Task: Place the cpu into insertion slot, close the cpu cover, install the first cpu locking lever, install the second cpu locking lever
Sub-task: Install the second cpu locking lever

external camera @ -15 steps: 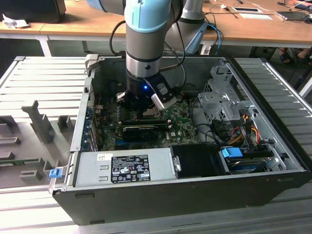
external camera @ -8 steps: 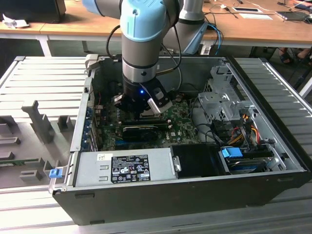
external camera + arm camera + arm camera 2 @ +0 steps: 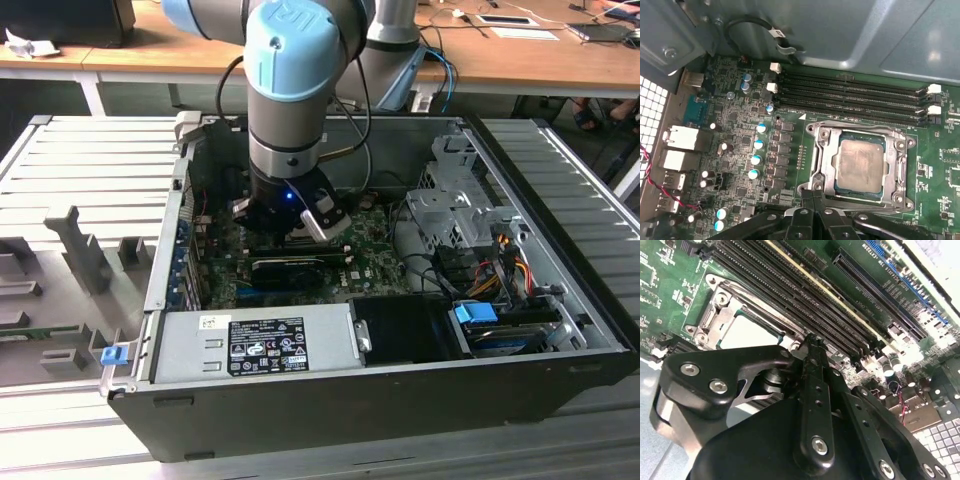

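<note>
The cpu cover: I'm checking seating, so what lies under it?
Through the cpu cover window the cpu sits in the insertion slot. Socket contacts underneath are covered; the pincer hides one edge.

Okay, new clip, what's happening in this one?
A single robot arm is reaching down into an open computer case, working over the green motherboard. In the first wrist view the cpu already sits in the insertion slot, with the cpu cover closed down around it. The gripper is shut, its tips at the slot's edge, holding nothing visible.
</note>
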`<control>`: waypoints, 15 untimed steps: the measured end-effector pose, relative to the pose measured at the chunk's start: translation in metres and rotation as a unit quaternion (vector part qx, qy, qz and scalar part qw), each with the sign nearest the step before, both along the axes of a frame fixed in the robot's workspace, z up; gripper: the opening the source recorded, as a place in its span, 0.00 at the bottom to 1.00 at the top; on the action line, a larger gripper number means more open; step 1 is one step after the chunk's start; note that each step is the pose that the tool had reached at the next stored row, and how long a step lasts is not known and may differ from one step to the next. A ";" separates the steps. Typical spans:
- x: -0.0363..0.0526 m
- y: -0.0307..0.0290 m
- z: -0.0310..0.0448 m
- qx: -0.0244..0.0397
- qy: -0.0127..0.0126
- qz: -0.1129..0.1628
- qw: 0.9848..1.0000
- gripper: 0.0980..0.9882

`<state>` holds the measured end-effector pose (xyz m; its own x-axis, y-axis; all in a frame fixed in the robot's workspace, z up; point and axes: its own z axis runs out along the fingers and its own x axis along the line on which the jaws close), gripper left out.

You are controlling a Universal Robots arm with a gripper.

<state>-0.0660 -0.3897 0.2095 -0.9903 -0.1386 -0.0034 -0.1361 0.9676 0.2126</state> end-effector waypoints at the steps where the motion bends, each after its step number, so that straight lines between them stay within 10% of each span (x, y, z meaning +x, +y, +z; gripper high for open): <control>1: 0.0000 -0.0029 0.0000 0.001 0.000 0.000 1.000 0.01; 6: -0.0001 -0.0107 -0.0020 0.023 0.000 0.000 1.000 0.01; 15: -0.0004 -0.0121 -0.0074 0.034 0.000 0.000 0.999 0.01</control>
<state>-0.0665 -0.4018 0.2021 -0.9903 -0.1380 -0.0129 -0.1361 0.9507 0.2785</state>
